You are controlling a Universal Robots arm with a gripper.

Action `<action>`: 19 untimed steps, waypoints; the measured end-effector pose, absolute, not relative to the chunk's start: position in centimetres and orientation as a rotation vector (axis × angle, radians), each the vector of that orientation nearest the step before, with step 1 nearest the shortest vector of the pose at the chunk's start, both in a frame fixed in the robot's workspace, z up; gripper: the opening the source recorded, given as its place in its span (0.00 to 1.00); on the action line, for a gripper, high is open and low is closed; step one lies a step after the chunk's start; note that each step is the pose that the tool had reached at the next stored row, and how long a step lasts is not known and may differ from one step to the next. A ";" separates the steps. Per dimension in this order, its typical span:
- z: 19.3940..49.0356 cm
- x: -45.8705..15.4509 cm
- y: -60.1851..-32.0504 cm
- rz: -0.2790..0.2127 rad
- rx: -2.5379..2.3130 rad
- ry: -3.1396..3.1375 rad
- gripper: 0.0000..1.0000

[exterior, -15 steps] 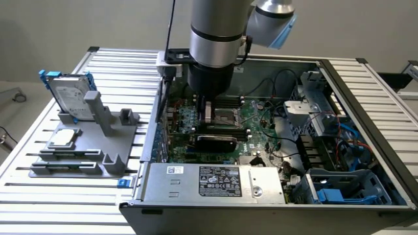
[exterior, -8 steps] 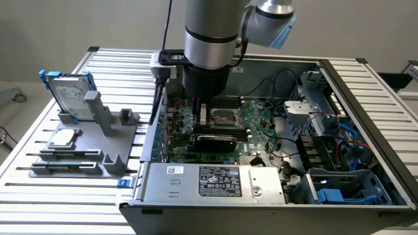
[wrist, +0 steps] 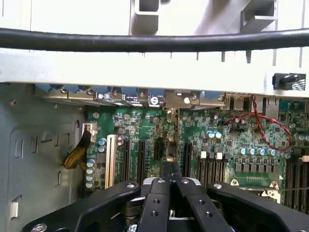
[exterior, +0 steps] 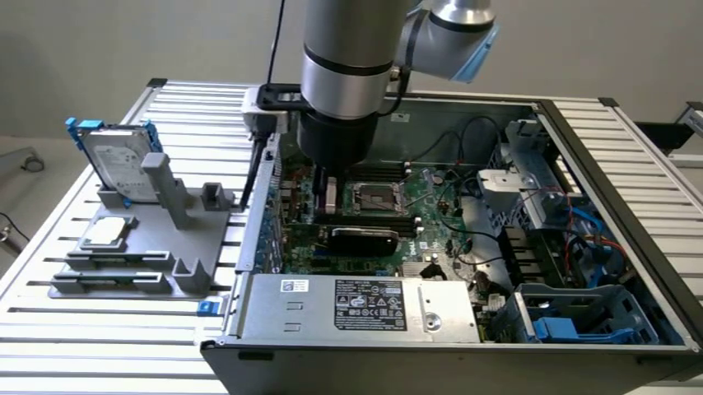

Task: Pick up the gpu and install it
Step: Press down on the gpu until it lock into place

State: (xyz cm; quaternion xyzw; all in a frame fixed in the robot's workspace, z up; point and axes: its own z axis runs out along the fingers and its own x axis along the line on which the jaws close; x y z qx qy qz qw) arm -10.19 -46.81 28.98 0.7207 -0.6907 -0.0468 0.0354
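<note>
Surface: a slatted aluminium table (exterior: 110, 329) fills the exterior view from edge to edge, its ribs running across the frame.
Room: a plain grey wall (exterior: 110, 41) lies along the top of the exterior view. A strip of pale floor (exterior: 16, 177) shows at the middle left edge.
Case: an open computer case (exterior: 615, 189) lies on its side on the table. It takes up the centre and right of the exterior view, with the motherboard (exterior: 429, 197) facing up.
Power supply: a silver box (exterior: 363, 304) with a label sits at the lower centre, against the case's near wall.
Drive cage: a blue plastic cage (exterior: 593, 321) is in the lower right of the case.
Fixture: a grey holder (exterior: 187, 218) stands on the table at the exterior view's left, just beside the case. A hard drive (exterior: 115, 164) with blue rails stands upright in it.
Arm: the silver arm (exterior: 346, 66) comes down from the top centre into the case.
Gpu: the gpu (exterior: 365, 239) stands on edge on the motherboard at the frame's centre, just below the processor socket (exterior: 371, 196). Its black shroud faces the camera.
Gripper: the gripper (wrist: 169, 169) is over the board's slots, at the gpu's end toward the exterior view's left.
Fingers: the fingers (wrist: 154, 203) are drawn close together on a thin dark edge in line with the slots, which looks to be the gpu's upper edge.
Cable: a thick black cable (wrist: 154, 41) crosses the wrist view over the case's pale rear wall.
</note>
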 end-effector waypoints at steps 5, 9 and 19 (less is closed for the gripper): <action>29.0 -10.6 -46.9 -0.192 2.189 -2.099 0.11; 29.0 -10.9 -46.9 -0.226 2.171 -2.083 0.11; 29.0 -11.8 -46.7 -0.249 2.158 -2.072 0.11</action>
